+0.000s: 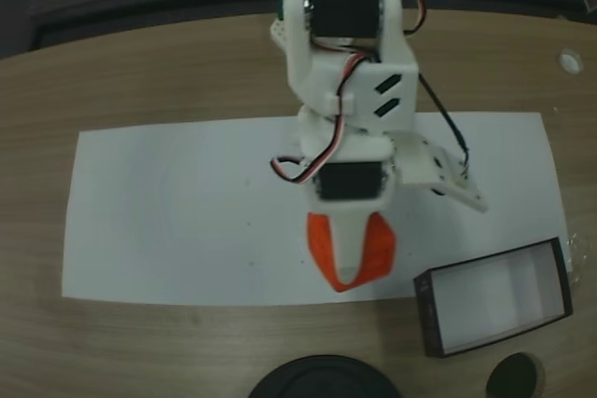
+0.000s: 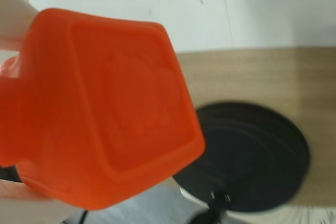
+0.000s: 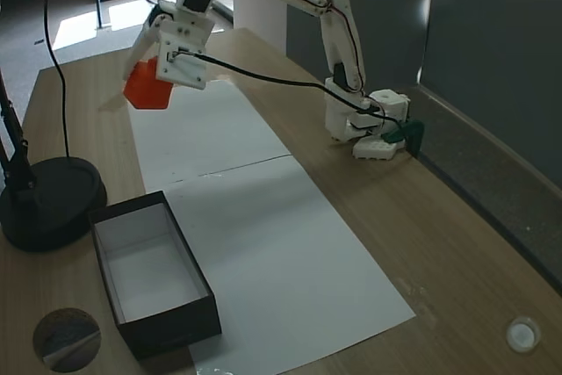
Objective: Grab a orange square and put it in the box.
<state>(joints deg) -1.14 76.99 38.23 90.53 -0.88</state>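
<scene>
In a fixed view, white paper sheet [image 1: 187,221] lies on the wooden table [image 1: 140,72]. Gripper [image 1: 352,263] hangs above the sheet's near edge, jaws pinching the orange square [image 1: 381,251], which is lifted off the sheet. The box [image 1: 494,297] sits right of the square, apart from it, partly on the sheet corner; white inside showing. Round black base [image 1: 322,377] lies below the square at the frame's bottom edge.

Wrist view: orange square [image 2: 105,108] big and close on the left, round black base [image 2: 252,156] on the table right of it.

In a fixed view from the side, round black base [image 3: 48,199] is far left, orange square [image 3: 147,87] held up in the gripper [image 3: 145,85] well beyond the box [image 3: 154,274].
</scene>
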